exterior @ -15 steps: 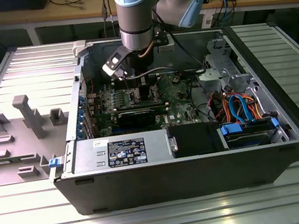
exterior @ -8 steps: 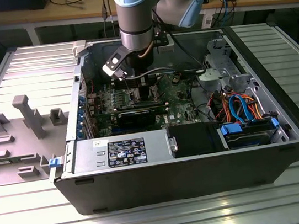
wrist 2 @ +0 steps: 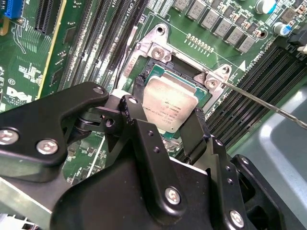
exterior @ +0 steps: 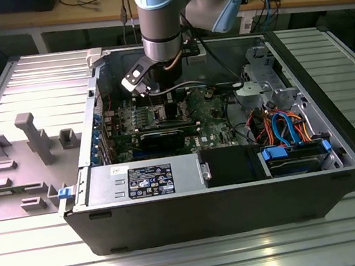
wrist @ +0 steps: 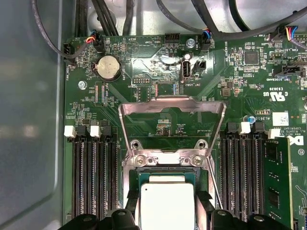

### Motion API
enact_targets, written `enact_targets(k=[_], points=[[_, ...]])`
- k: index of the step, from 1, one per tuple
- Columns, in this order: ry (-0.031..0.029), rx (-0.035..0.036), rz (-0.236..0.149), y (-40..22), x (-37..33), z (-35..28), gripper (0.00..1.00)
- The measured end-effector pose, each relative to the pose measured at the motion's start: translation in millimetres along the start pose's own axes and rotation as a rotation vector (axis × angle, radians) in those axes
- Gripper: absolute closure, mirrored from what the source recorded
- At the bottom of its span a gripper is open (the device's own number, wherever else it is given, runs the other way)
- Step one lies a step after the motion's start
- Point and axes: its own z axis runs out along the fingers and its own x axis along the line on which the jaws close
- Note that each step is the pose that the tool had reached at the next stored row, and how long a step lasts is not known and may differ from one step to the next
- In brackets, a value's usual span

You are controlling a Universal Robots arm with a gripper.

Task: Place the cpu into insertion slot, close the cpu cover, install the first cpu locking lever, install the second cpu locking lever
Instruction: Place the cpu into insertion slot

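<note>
Second wrist view showed the gripper (wrist 2: 169,98) closed on opposite edges of the cpu (wrist 2: 171,106), probably light, stiff but fragile, sitting at the insertion slot (wrist 2: 154,48) near the motherboard's (wrist 2: 29,76) middle.

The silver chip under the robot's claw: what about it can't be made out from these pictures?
1. Whether the cpu sits fully down in the insertion slot: in the second wrist view the gripper covers two of its sides.
2. The cpu's near part: in the first wrist view the picture's edge and the gripper cut it off.
3. The slot area in the exterior view: the arm stands in front of it.
</note>
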Motion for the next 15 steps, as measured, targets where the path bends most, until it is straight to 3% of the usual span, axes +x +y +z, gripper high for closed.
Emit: enact_targets(k=[15], points=[[0.0002,-0.0009,0.014,0.2,-0.5,-2.2,0.45]])
